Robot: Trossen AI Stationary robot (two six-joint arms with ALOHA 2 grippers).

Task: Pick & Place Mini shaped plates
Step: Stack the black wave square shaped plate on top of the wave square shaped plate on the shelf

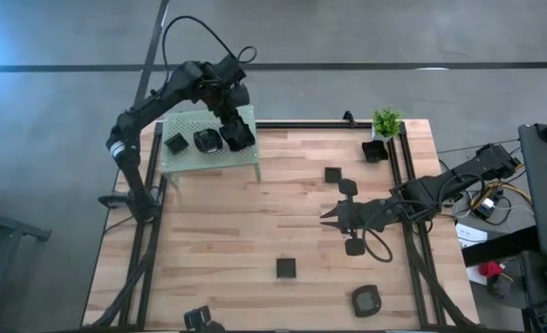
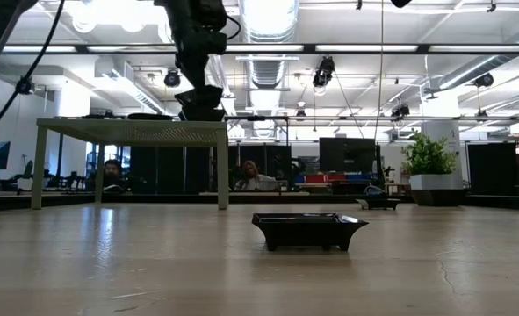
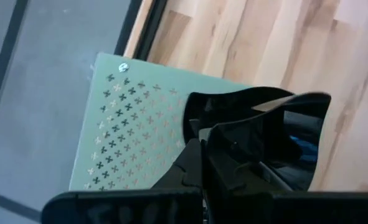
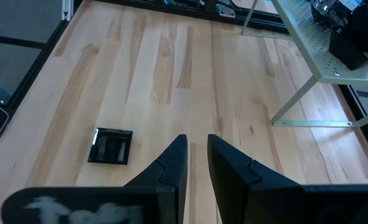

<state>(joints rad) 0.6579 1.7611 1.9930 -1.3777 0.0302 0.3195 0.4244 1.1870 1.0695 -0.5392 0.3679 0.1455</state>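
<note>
My left gripper (image 1: 237, 135) hangs over the right end of the green perforated platform (image 1: 182, 161), shut on a black angular mini plate (image 3: 264, 118). Two more black plates (image 1: 176, 143) (image 1: 206, 141) lie on the platform top. My right gripper (image 1: 325, 218) hovers narrowly open over the table's middle right and touches nothing. Several small black plates rest flat on the wood: two (image 1: 333, 174) (image 1: 347, 188) beyond it, a square one (image 4: 111, 146) nearer the front, and a rounded one (image 1: 366, 299). My left gripper holds the angular plate by its rim (image 3: 199, 127), coming from above and pointing down. The fingers (image 3: 233, 158) cover the place of contact. The plate (image 2: 199, 95) sits about level just over the platform top; I cannot tell whether it touches the top.
A small potted plant (image 1: 387, 122) stands at the far right corner with a black plate (image 1: 375, 151) beside it. Another dark piece (image 1: 196, 319) lies at the near edge. The platform stands on thin legs (image 2: 223, 167). Black rails frame the table (image 1: 408, 190).
</note>
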